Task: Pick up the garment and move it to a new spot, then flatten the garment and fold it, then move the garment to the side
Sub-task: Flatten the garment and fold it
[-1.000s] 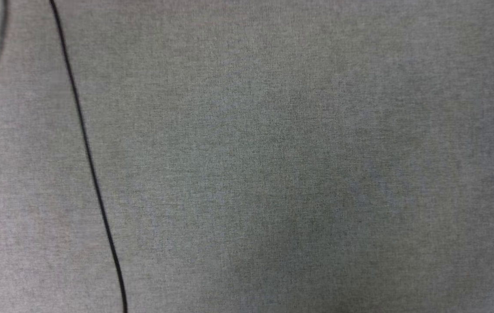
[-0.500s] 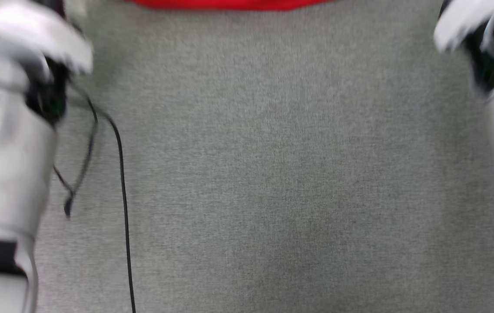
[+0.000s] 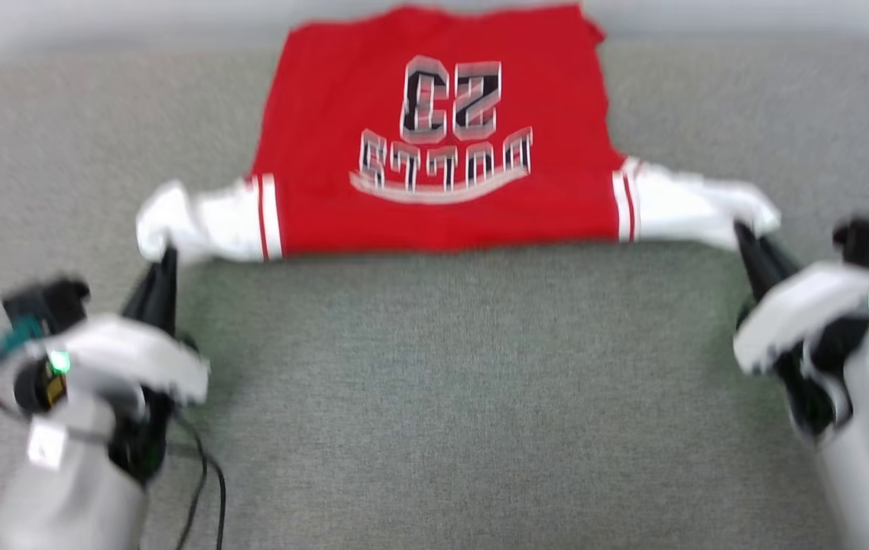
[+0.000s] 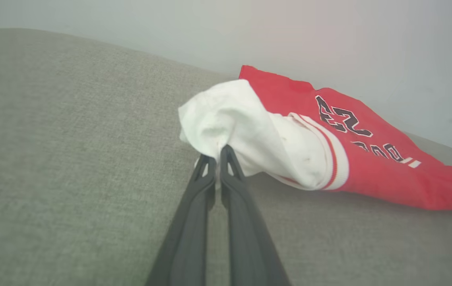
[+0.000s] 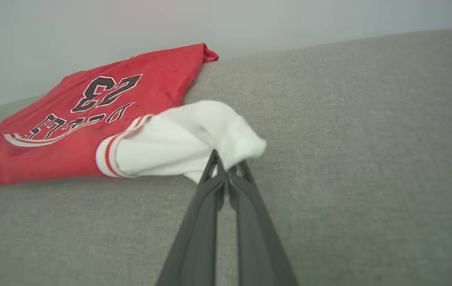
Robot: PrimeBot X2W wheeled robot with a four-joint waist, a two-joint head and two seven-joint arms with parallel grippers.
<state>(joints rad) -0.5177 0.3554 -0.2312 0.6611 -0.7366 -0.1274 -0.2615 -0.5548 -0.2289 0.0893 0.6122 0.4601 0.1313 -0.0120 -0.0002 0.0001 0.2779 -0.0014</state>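
The garment (image 3: 434, 218) lies sleeves out left and right, hem pointing away

red garment (image 3: 442, 206) spread on grey fabric surface (image 3: 434, 397), left gripper (image 3: 167, 258) pinching one white sleeve tip, right gripper (image 3: 741, 231) pinching the other

We see a grey woven fabric surface (image 3: 434, 397) spread wide, a thin black cable (image 3: 218, 496) lying on it at the lower left, and a pale plain wall (image 4: 289, 31) behind its far edge.
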